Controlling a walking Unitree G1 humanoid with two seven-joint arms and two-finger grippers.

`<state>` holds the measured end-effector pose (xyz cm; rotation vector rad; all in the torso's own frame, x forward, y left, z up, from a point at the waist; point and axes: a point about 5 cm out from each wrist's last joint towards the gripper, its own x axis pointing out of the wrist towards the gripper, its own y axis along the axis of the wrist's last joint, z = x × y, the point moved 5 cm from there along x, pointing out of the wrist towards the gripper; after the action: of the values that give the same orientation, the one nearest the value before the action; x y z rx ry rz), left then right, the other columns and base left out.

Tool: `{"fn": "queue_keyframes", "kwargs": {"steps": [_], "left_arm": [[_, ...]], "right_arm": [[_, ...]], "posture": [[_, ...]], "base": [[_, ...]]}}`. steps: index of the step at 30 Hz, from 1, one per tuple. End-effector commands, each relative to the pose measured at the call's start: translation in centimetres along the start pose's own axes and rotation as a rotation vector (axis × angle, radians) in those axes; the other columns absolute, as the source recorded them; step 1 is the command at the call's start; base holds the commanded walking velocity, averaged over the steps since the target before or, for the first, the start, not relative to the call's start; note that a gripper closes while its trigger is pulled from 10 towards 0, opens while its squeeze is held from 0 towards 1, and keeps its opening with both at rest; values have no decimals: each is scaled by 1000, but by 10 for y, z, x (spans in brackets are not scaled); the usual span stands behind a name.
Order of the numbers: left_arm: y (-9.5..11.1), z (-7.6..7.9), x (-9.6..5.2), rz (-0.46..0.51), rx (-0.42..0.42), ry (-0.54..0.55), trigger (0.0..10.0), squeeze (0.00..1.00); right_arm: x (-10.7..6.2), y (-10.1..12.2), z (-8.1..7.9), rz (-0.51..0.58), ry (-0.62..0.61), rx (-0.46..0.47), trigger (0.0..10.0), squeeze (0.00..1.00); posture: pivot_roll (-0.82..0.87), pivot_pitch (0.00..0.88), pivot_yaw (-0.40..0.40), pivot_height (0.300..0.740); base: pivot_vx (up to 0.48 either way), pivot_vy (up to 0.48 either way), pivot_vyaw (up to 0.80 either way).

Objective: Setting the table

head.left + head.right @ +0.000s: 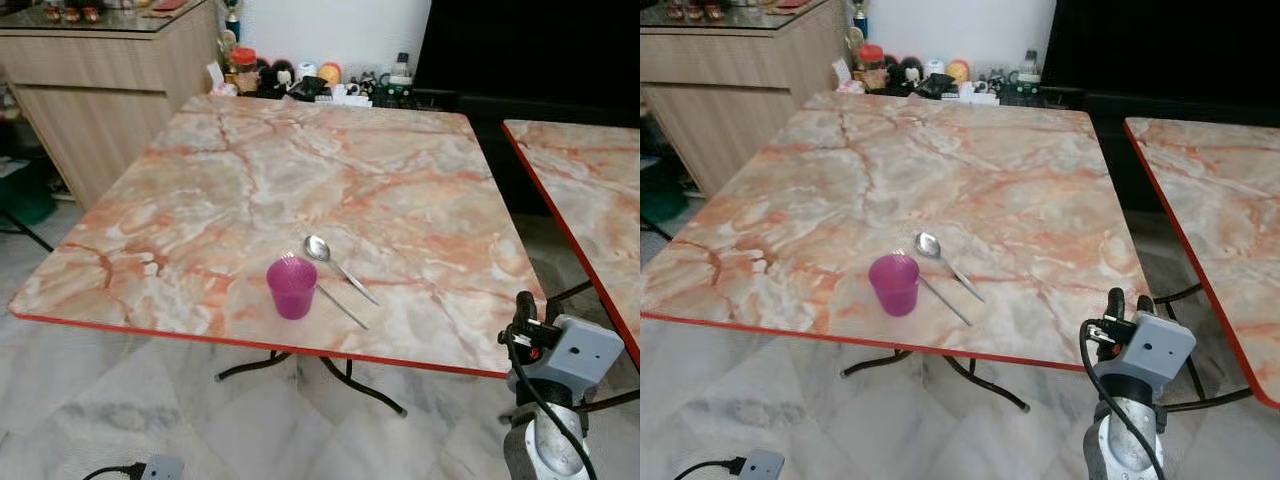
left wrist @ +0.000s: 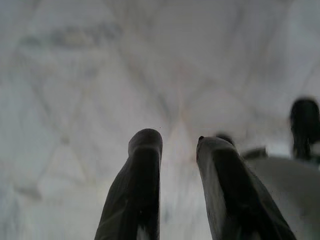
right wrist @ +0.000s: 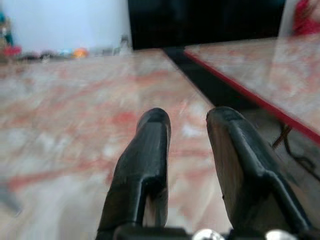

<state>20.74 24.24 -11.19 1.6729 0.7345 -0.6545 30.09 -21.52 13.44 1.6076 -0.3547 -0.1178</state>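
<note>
While left claw [image 2: 177, 145] faces floor, right claw [image 3: 187, 122] faces table [image 3: 75, 100].

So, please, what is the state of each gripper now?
Left gripper: open, holding nothing, pointing at the floor.
Right gripper: open, holding nothing, near the table edge.

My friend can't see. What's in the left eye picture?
A pink cup stands near the front edge of a marble table, with a spoon lying just beside it. The robot's right arm is at the table's front right corner.
</note>
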Motion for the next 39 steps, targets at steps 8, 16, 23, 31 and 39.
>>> {"fn": "queue_keyframes", "kwargs": {"steps": [8,16,23,31,39], "left_arm": [[-10,-3,-2,-31,9,8,10000,0],[-9,-3,-2,-31,13,9,10000,0],[-9,-2,-2,-31,14,8,10000,0],[-10,-2,-2,-33,9,12,10000,0],[-8,-1,-2,-27,-2,14,10000,0]], "right_arm": [[-27,-29,24,-152,-4,-151,10000,0],[-65,-45,47,-262,-97,-172,10000,0],[-80,-79,59,-396,-169,-114,10000,0],[-102,-159,43,-729,-18,-94,10000,0],[-112,-202,39,-847,95,-194,10000,0]], "posture": [[9,128,-9,740],[-2,129,-14,740],[4,122,-20,740],[9,105,-24,740],[30,93,-21,740]], "base": [[0,0,0],[0,0,0],[0,0,0],[0,0,0],[0,0,0]]}}
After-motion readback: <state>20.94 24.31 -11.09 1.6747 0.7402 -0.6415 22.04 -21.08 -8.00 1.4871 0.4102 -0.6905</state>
